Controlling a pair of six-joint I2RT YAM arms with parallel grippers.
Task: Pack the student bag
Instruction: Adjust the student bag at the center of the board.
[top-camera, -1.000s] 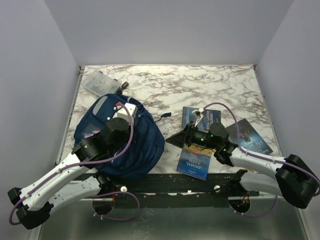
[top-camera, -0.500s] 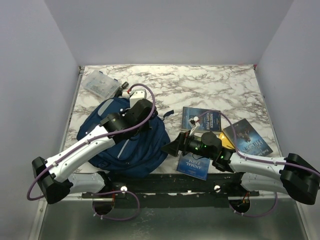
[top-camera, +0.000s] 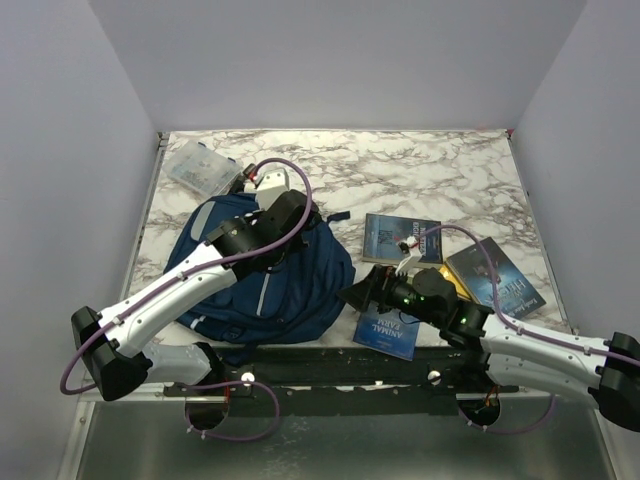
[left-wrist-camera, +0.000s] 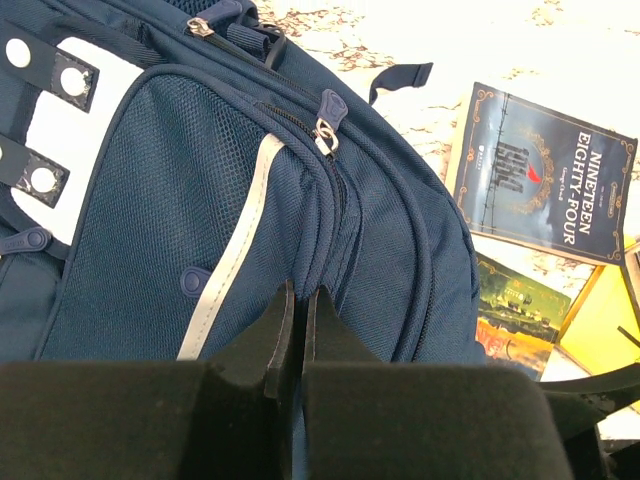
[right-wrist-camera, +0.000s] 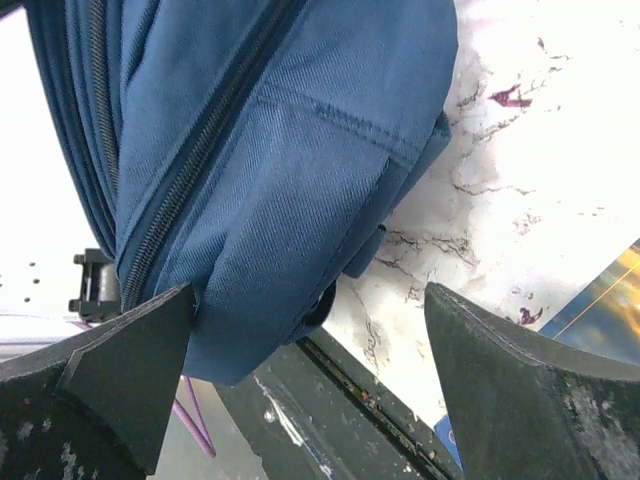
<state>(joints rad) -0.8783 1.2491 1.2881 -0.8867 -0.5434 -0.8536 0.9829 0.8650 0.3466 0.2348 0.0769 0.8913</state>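
Note:
The student bag (top-camera: 265, 295), a navy backpack with grey stripes, lies on the left half of the marble table. My left gripper (top-camera: 297, 228) reaches over its top. In the left wrist view the left gripper (left-wrist-camera: 297, 298) is shut, pinching a fold of the bag (left-wrist-camera: 180, 200) beside a zip. My right gripper (top-camera: 355, 295) stands wide open at the bag's near right corner. In the right wrist view that corner of the bag (right-wrist-camera: 290, 170) touches the left finger (right-wrist-camera: 130, 360) of the right gripper (right-wrist-camera: 308, 295), and bare marble shows between the jaws.
A "Nineteen Eighty-Four" book (top-camera: 400, 238) (left-wrist-camera: 545, 175), an "Animal Farm" book (top-camera: 385, 330) and a dark-blue book (top-camera: 497, 275) lie right of the bag, with a yellow item (top-camera: 452, 285) among them. A clear plastic box (top-camera: 200, 168) sits at the back left. The table's near edge (right-wrist-camera: 330, 400) runs under my right gripper.
My left arm has swung up and to the right across the bag, drawing the bag out toward the right. My right gripper has opened wider and shifted nearer the table's front edge.

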